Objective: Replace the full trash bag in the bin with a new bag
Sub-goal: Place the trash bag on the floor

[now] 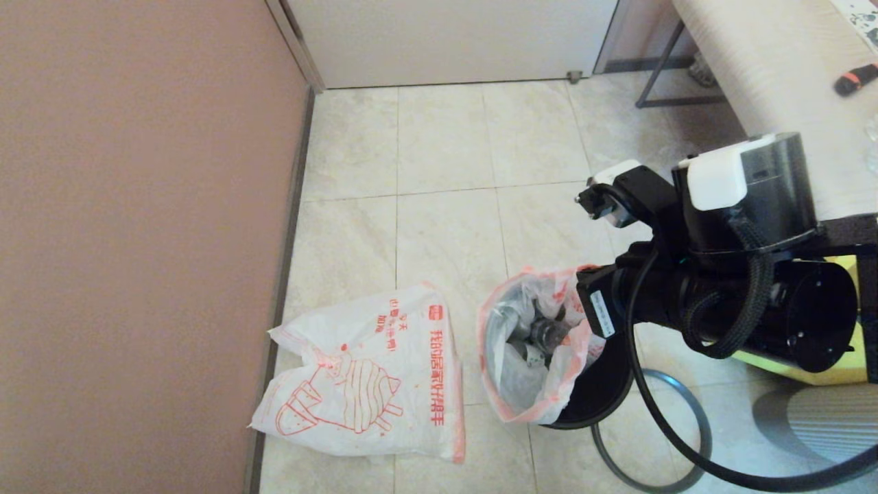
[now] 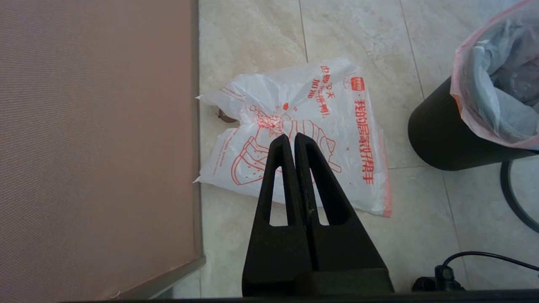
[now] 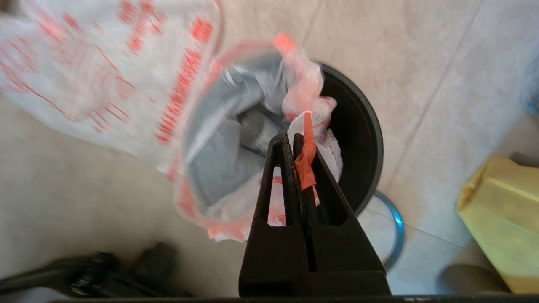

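The full trash bag [image 1: 531,343] stands in the black bin [image 1: 597,391], its mouth gaping with bottles and paper inside. My right gripper [image 3: 292,136] is shut on the bag's orange drawstring tip [image 3: 307,158], just above the bin [image 3: 358,139] and the bag [image 3: 227,168]. The bin's grey hoop [image 1: 686,412] lies on the floor beside the bin, partly under my arm. The new bag [image 1: 370,374] lies flat on the tiles by the wall, hand drawing up. My left gripper [image 2: 291,136] hangs shut and empty above the new bag [image 2: 337,126].
A pink-brown wall [image 1: 137,240] borders the floor on the left. A yellow tote [image 3: 501,223] stands right of the bin. A table [image 1: 775,75] with a black-orange object is at the back right. A black cable [image 1: 658,425] loops over the floor.
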